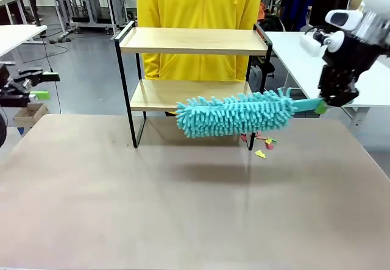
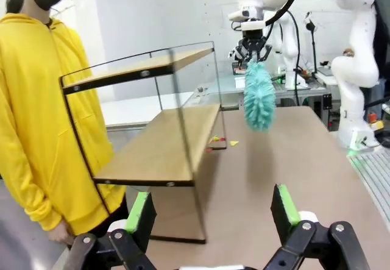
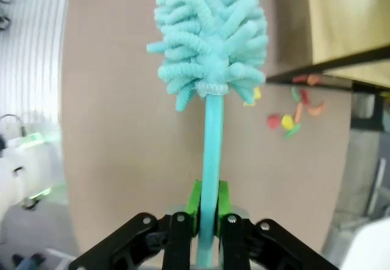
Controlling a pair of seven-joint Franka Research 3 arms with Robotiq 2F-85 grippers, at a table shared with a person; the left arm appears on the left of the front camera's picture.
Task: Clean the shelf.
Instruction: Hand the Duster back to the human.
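The shelf is seen standing at the far middle of the brown table, its black legs on the tabletop and both wooden boards bare. A teal duster is held level above the table, its fluffy head in front of the right part of the lower board and its thin handle running off to the right. That handle is clamped between the green pads of the right gripper, whose jaws are drawn in narrow around it; the grip is seen close up in the right wrist view. Small coloured scraps are scattered on the table near the shelf's right leg. The left gripper is kept at the left edge, its jaws spread wide and holding nothing. A person in a yellow hoodie is seen just behind the shelf.
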